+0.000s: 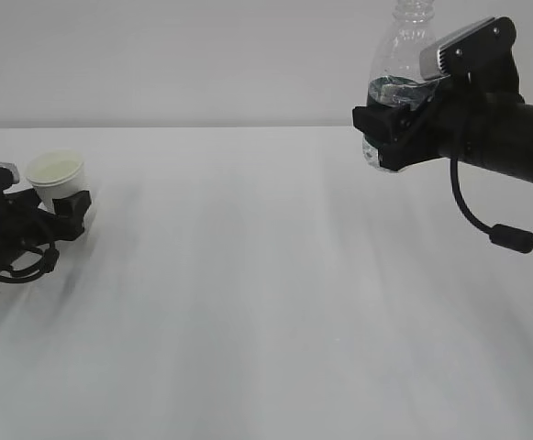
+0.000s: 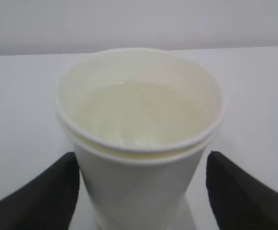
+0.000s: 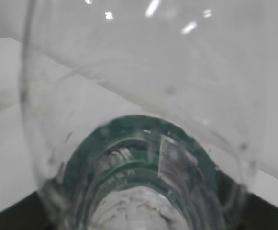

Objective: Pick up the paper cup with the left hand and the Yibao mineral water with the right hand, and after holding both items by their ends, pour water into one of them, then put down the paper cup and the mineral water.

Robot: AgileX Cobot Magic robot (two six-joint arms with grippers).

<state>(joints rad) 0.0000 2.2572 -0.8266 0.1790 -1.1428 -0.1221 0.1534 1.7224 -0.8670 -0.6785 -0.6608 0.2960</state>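
Put-down step judged in hand. Cup [image 1: 57, 176] on bench [image 1: 266, 302] at far left, liquid inside; left pincer [image 2: 141, 191] spread, fingers [image 2: 38, 191] flanking cup, apart from its wall. Bottle [image 1: 399, 64] aloft at right, upright, pinched low by right pincer [image 1: 387, 137]. Next: lower bottle, release. Bench plain white; wall pale grey.

Yibao mineral water [image 1: 396, 55] top — cropped
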